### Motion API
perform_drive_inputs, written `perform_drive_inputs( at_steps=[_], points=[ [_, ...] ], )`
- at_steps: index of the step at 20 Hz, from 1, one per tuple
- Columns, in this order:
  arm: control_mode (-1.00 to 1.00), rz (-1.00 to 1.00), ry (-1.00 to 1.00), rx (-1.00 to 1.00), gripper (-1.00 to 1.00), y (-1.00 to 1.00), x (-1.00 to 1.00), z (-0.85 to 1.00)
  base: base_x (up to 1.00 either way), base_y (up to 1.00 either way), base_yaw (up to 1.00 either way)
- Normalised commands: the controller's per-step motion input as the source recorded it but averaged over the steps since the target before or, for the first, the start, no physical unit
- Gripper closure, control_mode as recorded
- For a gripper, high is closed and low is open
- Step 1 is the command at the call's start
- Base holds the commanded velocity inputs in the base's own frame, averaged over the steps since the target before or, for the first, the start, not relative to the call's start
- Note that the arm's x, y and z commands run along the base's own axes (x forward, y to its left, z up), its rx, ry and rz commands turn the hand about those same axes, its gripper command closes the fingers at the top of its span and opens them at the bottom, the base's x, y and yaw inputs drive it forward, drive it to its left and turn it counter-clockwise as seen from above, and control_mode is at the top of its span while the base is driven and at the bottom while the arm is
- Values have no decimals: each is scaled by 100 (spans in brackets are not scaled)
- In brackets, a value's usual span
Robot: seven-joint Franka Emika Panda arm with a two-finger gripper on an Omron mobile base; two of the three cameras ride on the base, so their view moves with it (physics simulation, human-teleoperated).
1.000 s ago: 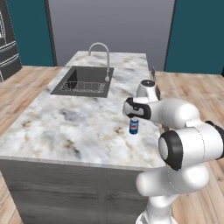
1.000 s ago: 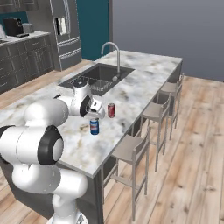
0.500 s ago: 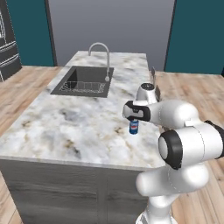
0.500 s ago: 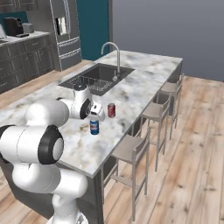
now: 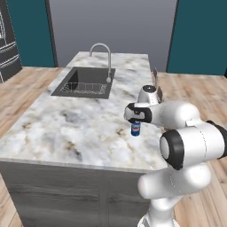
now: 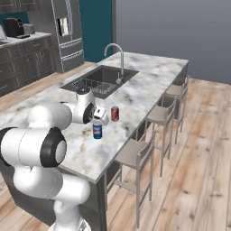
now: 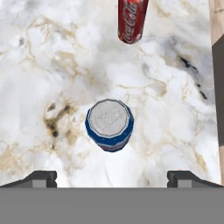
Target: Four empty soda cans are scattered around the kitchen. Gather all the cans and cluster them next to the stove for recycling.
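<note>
Gripper [image 7: 112, 178] above the island but short of the blue can [image 7: 109, 124], jaws fully apart and empty, the can ahead of the fingertips. The can stands upright on the marble island [image 5: 66, 128], with a red can [image 7: 132, 20] near it. Risk: an off-centre descent could tip the blue can, perhaps into the red one. The red can's top is cut off in the hand view.
</note>
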Motion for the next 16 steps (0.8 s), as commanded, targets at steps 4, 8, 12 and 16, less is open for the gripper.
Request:
perform_drive_inputs(
  at_steps=[4,8,12,16],
  points=[
    [-100,0,0,0,-100,0,10,-2,0,0,0],
    [-100,0,0,0,-100,0,10,0,0,0,0],
    [-100,0,0,0,-100,0,11,-2,0,0,0],
    [-100,0,0,0,-100,0,9,-3,0,0,0]
  ],
)
